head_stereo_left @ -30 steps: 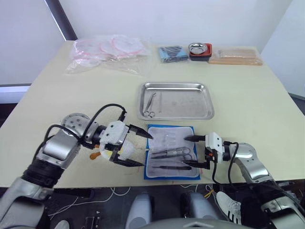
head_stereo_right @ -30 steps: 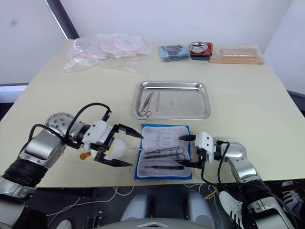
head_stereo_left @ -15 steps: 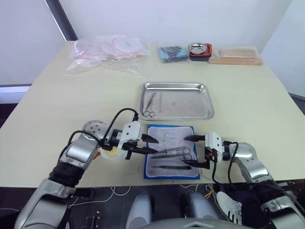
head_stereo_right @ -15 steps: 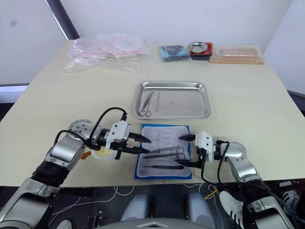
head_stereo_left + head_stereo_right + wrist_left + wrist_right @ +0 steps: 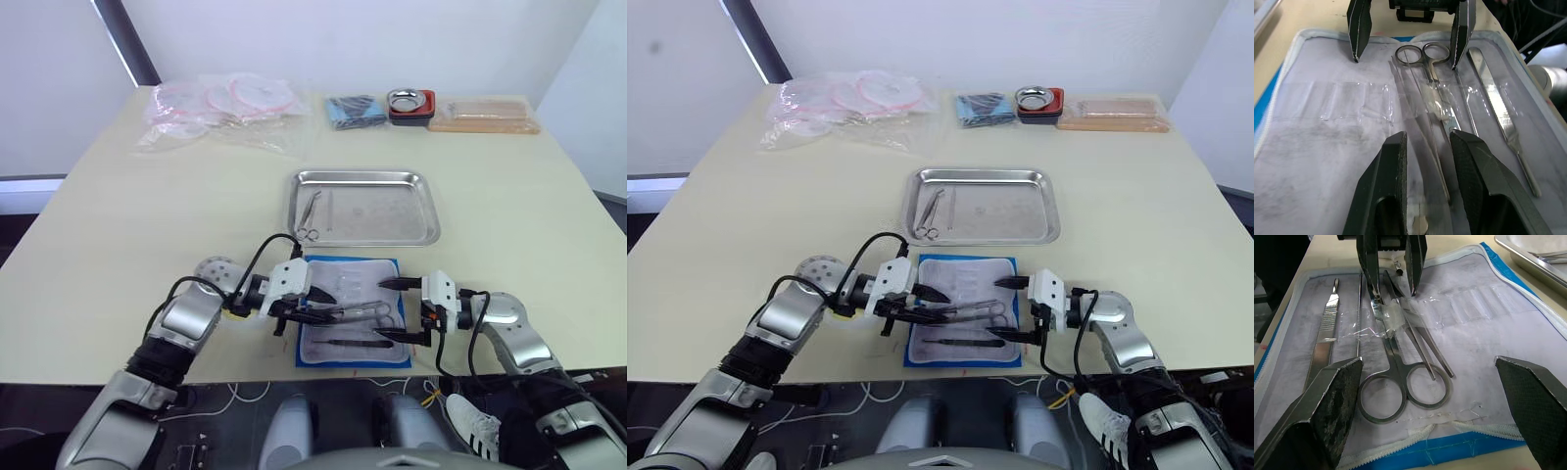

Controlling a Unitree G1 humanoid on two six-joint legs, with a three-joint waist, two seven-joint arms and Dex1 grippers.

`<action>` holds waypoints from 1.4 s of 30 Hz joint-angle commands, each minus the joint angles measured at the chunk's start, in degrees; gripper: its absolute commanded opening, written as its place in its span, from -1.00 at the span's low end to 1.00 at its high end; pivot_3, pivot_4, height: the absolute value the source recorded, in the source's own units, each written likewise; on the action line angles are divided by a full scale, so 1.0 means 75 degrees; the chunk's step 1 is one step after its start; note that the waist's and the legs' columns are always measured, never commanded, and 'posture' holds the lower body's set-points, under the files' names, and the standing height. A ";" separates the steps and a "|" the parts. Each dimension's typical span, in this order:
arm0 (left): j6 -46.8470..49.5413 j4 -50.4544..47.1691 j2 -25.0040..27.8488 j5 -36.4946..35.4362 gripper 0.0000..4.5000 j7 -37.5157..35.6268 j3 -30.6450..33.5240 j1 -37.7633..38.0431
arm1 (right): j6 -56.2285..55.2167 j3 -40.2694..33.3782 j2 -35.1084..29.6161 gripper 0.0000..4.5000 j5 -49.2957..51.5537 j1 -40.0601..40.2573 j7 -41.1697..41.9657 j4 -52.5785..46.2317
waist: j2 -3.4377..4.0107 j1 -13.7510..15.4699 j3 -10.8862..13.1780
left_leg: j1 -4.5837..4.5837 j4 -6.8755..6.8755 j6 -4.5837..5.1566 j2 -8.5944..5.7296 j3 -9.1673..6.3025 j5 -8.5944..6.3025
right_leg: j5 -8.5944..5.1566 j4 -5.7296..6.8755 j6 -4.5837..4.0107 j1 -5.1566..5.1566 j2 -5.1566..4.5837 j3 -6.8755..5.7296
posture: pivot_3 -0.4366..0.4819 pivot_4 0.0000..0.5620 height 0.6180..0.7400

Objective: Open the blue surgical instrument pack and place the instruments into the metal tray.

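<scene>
Where left gripper [image 5: 1426,147] straddles them, perhaps touching: instruments [image 5: 1436,98].

Tray [image 5: 1528,249] cut off at the right wrist view's corner. Tweezers rear end hidden behind the left gripper's fingers [image 5: 1476,181]. Dark-blue bundle [image 5: 355,109] contents too small to identify.

Bright blue surgical instrument pack [image 5: 390,266], pale grey lining; silvery instruments [image 5: 1396,363]; shiny steel metal tray [image 5: 361,180]; cream counter [image 5: 147,215]; black gripper fingers [image 5: 1381,191]; red-based bowl [image 5: 410,102].
</scene>
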 commanded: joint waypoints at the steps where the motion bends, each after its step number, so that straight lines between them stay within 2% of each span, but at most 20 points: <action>1: 0.0182 -0.0224 -0.0230 0.0066 -0.33 0.0167 -0.0095 0.0036 | 0.0349 0.0351 -0.0040 1.00 -0.0475 0.0378 -0.0058 0.0709 | 0.0003 0.0001 -0.0003 | 0.0001 0.0001 0.0000 0.0000 0.0000 0.0000 | 0.0000 0.0002 0.0000 0.0000 0.0000 0.0001 | -0.05 -0.47 1.00; 7: 0.0157 -0.0220 -0.0327 0.0223 -0.33 0.0319 -0.0088 0.0174 | 0.0358 0.0332 -0.0068 1.00 -0.0464 0.0408 -0.0102 0.0660 | 0.0010 0.0001 -0.0007 | 0.0005 0.0009 0.0000 -0.0004 -0.0001 0.0000 | -0.0001 0.0020 -0.0001 -0.0001 0.0002 0.0004 | -0.05 -0.47 1.00; 9: 0.0125 -0.0210 -0.0327 0.0262 -0.60 0.0350 -0.0076 0.0202 | 0.0371 0.0324 -0.0078 1.00 -0.0459 0.0413 -0.0108 0.0653 | 0.0012 0.0001 -0.0009 | 0.0007 0.0009 0.0000 -0.0003 -0.0002 0.0000 | -0.0001 0.0021 -0.0001 0.0000 0.0001 0.0008 | -0.05 -0.47 1.00; 10: 0.0106 -0.0206 -0.0316 0.0272 -0.62 0.0351 -0.0064 0.0208 | 0.0372 0.0324 -0.0079 1.00 -0.0461 0.0411 -0.0109 0.0656 | 0.0013 0.0001 -0.0009 | 0.0007 0.0009 0.0000 -0.0003 -0.0003 0.0000 | -0.0001 0.0021 -0.0001 -0.0001 0.0001 0.0008 | -0.05 -0.47 1.00; 21: -0.0299 0.0141 -0.0115 0.0473 -0.62 0.0390 0.0067 0.0162 | 0.0318 0.0363 -0.0032 1.00 -0.0499 0.0296 -0.0087 0.0780 | 0.0017 0.0001 -0.0010 | 0.0011 0.0009 0.0000 0.0002 -0.0006 0.0000 | -0.0001 0.0024 -0.0002 -0.0001 -0.0001 0.0016 | -0.05 -0.47 1.00; 32: -0.0275 0.0210 -0.0320 0.0425 -0.62 0.0414 0.0008 0.0174 | 0.0312 0.0332 -0.0049 1.00 -0.0494 0.0325 -0.0126 0.0773 | 0.0016 0.0000 -0.0012 | 0.0018 0.0010 0.0000 0.0003 -0.0005 0.0000 | -0.0001 0.0034 -0.0002 -0.0001 -0.0001 0.0024 | -0.05 -0.47 1.00; 33: -0.0278 0.0225 -0.0331 0.0426 -0.85 0.0406 0.0008 0.0170 | 0.0310 0.0330 -0.0048 1.00 -0.0493 0.0325 -0.0127 0.0775 | 0.0017 0.0000 -0.0012 | 0.0018 0.0010 0.0000 0.0003 -0.0005 0.0000 | -0.0001 0.0034 -0.0002 -0.0001 -0.0001 0.0024 | -0.05 -0.47 1.00; 34: -0.0266 0.0232 -0.0323 0.0414 -0.96 0.0340 -0.0013 0.0166 | 0.0307 0.0328 -0.0047 1.00 -0.0490 0.0323 -0.0125 0.0783 | 0.0016 0.0001 -0.0013 | 0.0018 0.0010 0.0000 0.0003 -0.0004 0.0000 | -0.0001 0.0034 -0.0001 -0.0001 -0.0001 0.0024 | -0.05 -0.47 1.00; 42: -0.0230 0.0222 -0.0266 0.0539 -0.98 0.0330 0.0036 0.0027 | 0.0278 0.0331 -0.0037 1.00 -0.0501 0.0261 -0.0099 0.0858 | 0.0016 0.0000 -0.0015 | 0.0019 0.0013 0.0000 0.0002 -0.0004 0.0000 | -0.0001 0.0037 -0.0001 0.0000 -0.0001 0.0023 | -0.05 -0.47 1.00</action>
